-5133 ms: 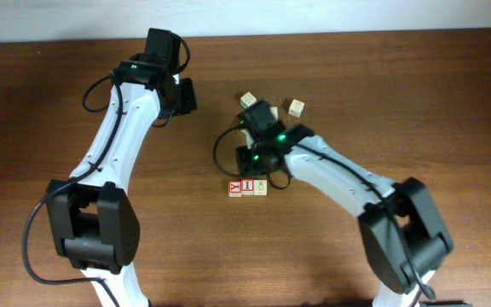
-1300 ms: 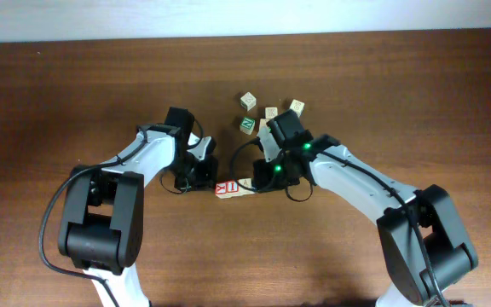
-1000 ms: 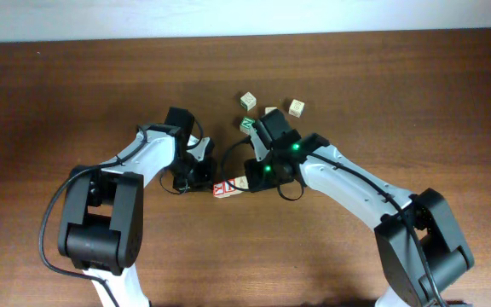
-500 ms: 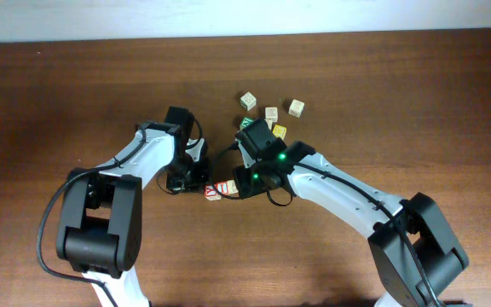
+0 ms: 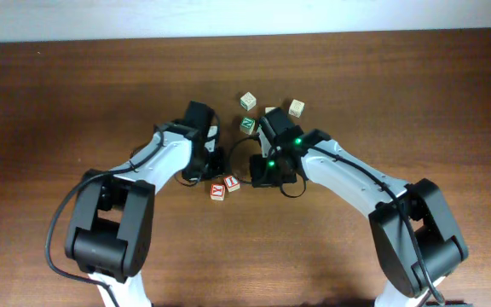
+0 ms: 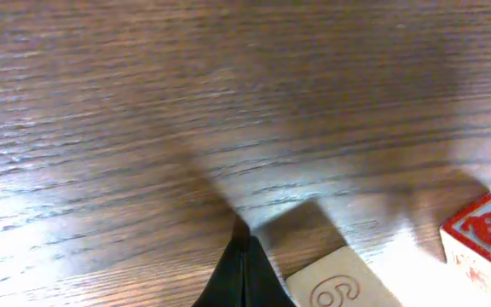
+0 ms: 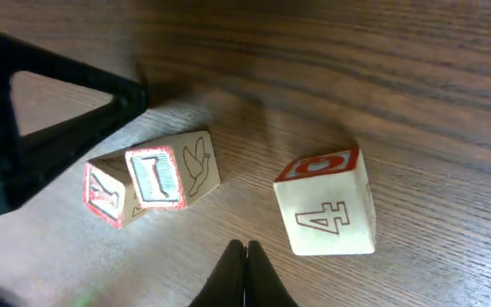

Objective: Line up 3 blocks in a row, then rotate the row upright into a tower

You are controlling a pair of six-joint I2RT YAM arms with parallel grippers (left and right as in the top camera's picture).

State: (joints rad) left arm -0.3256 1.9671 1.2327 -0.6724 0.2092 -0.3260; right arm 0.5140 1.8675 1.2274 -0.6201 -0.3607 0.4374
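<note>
1. The Y block and the I block lay pressed together on the table, only the I block skewed to its grain. In the right wrist view, the I block carried a bird drawing on its neighbouring face.
2. The 4 block sat apart from that pair, to their right in the right wrist view. It had a red-framed top and a "4" on its side.
3. Overhead, only the Y block and I block showed, between the two wrists. The 4 block was hidden under the right arm.
4. The right gripper had its fingers pinched together with nothing between them. It sat just short of the gap between the pair and the 4 block.
5. The left gripper was likewise closed to a point and empty. Its dark body appeared in the right wrist view just beside the Y block, but contact could not be judged.
6. In the left wrist view, a pale cube with a 6 was cut off by the bottom edge and a red-framed cube by the right edge. Which blocks these were could not be told.
7. Farther back stood one green-faced cube and two pale cubes. One more cube was half hidden behind the right wrist.
</note>
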